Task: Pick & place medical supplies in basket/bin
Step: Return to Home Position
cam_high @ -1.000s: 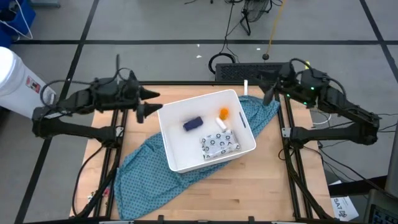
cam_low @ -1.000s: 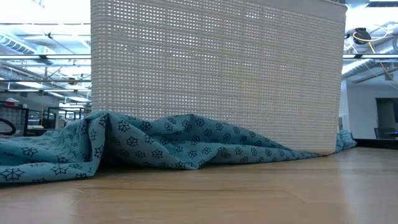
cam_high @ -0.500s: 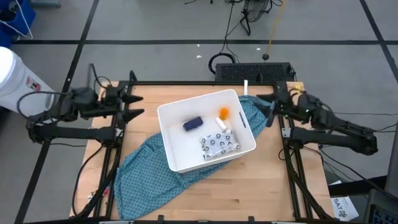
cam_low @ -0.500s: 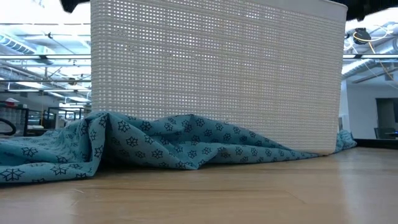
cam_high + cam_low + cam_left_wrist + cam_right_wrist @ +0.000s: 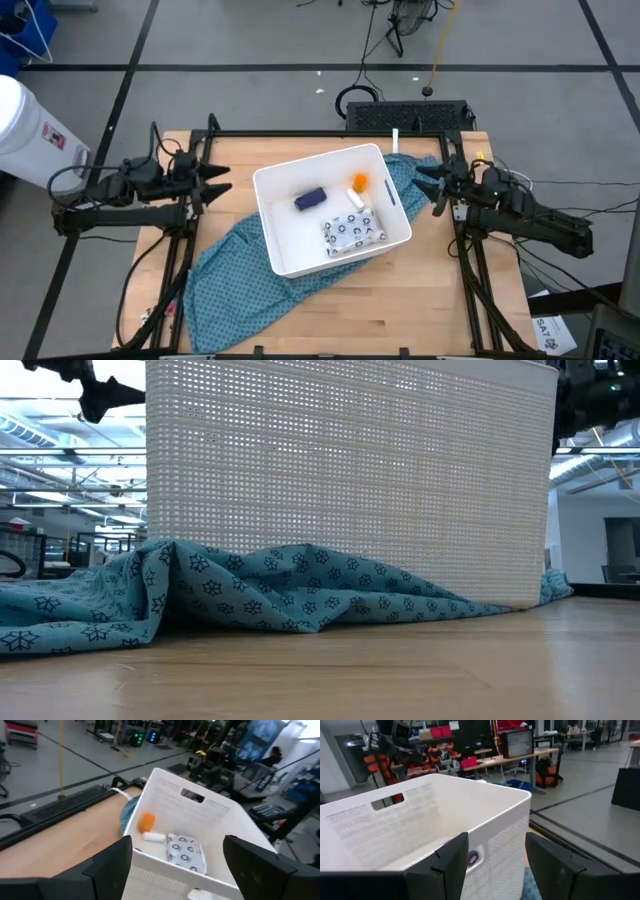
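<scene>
The white tub [image 5: 285,240] stands on the teal patterned cloth [image 5: 240,270] in the middle of the table. In it lie the dark blue object [image 5: 310,198], the orange bottle [image 5: 358,181], the tiny white tube [image 5: 355,200] and the silvery blister pack [image 5: 352,231]. My left gripper [image 5: 218,180] is open and empty, left of the tub, pointing at it. My right gripper [image 5: 427,187] is open and empty, right of the tub, over the cloth's far right end. The left wrist view shows the bottle [image 5: 146,822], tube [image 5: 154,837] and pack [image 5: 187,852] inside the tub [image 5: 200,810].
A white cylindrical container with a red label [image 5: 25,125] stands off the table's far left corner. A dark keyboard-like bar [image 5: 405,115] lies beyond the far edge. Bare wood shows at the near right [image 5: 400,300] and far left [image 5: 235,150]. The tub's perforated wall [image 5: 350,480] fills the low view.
My left gripper has drawn back from the tub and both grippers have gone down, their dark shapes now showing at the top corners of the low view. My left gripper has gone toward the table's left edge; my right gripper has gone toward the near edge. The tub and its contents have stayed put.
</scene>
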Robot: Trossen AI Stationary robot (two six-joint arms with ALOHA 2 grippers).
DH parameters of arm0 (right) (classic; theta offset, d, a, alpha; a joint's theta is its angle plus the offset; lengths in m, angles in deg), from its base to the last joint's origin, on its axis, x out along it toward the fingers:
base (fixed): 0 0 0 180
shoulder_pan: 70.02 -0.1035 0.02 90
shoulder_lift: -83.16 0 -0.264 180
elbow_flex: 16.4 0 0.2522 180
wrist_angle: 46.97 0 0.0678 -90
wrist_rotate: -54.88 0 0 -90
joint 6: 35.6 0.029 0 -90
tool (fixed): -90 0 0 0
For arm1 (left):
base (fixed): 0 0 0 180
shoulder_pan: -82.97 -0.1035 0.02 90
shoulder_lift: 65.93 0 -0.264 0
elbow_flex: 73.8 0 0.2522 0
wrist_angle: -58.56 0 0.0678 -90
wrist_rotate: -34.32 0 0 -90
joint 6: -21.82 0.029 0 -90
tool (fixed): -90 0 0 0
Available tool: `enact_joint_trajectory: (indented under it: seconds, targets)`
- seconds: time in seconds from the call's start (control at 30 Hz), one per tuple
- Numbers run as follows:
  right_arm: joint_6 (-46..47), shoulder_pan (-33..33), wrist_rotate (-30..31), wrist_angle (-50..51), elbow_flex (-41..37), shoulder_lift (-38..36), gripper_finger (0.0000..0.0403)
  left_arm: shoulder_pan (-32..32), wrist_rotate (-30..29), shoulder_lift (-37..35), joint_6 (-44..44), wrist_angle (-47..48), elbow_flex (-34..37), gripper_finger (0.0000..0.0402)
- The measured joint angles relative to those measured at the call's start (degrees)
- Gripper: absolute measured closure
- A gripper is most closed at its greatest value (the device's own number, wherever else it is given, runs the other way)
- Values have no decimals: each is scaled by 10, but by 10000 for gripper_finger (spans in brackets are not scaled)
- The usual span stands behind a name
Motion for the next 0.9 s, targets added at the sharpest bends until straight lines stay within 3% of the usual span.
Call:
enact_joint_trajectory:
  seconds: [0.27, 0.37, 0.47, 0.63, 0.77, 0.9]
  targets:
    - [-39, 0, -2, 16, -75, -51, 216, 0, 41, -60, 31, 18, 56, 86]
    - [-46, 0, -62, -4, -102, -55, 216, 0, 32, -65, -17, 44, 63, 83]
    - [-113, 0, -151, -54, -135, -56, 216, 0, -2, -65, -23, 33, 78, 84]
    - [-78, 0, -163, -138, -185, -56, 216, 3, 92, -66, 116, 5, 107, 90]
    - [-62, 0, -164, -159, -215, -57, 216, 4, 133, -69, 112, -40, 146, 91]
    - [-83, 0, -163, -155, -216, -50, 216, 3, 178, -77, 142, -184, 207, 91]
